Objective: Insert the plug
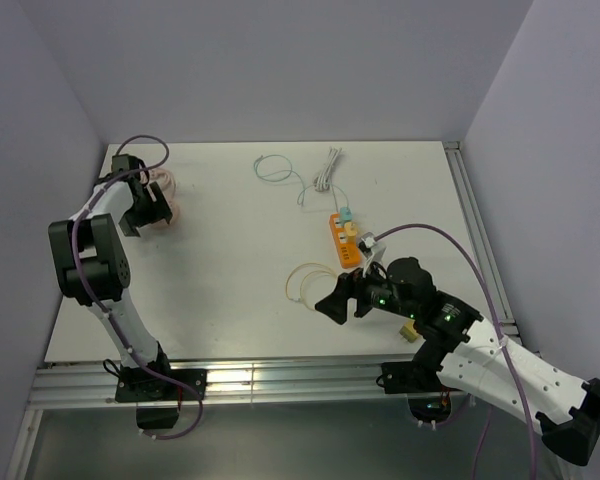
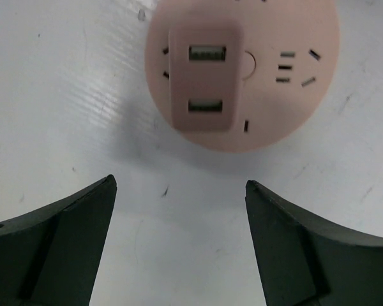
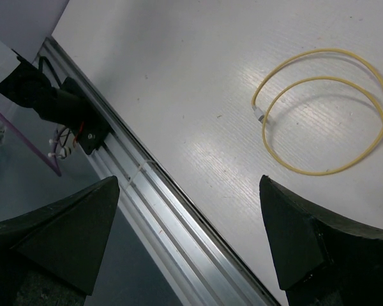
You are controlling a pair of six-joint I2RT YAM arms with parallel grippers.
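A round pink socket (image 2: 287,95) lies on the white table, with a pink USB adapter (image 2: 203,80) seated in it, its two ports facing up. My left gripper (image 2: 179,191) is open and empty just short of the socket; in the top view it (image 1: 145,208) is at the far left rear beside the socket (image 1: 170,205). A coiled yellow cable (image 3: 332,169) lies on the table with its small plug end (image 3: 260,116) free. My right gripper (image 3: 188,185) is open and empty, above the table's near edge, next to the yellow cable (image 1: 305,283) in the top view (image 1: 332,302).
An orange power strip (image 1: 345,238) with plugs in it lies right of centre. A white cable (image 1: 328,170) and a thin green cable (image 1: 273,170) lie at the back. An aluminium rail (image 3: 159,204) runs along the near table edge.
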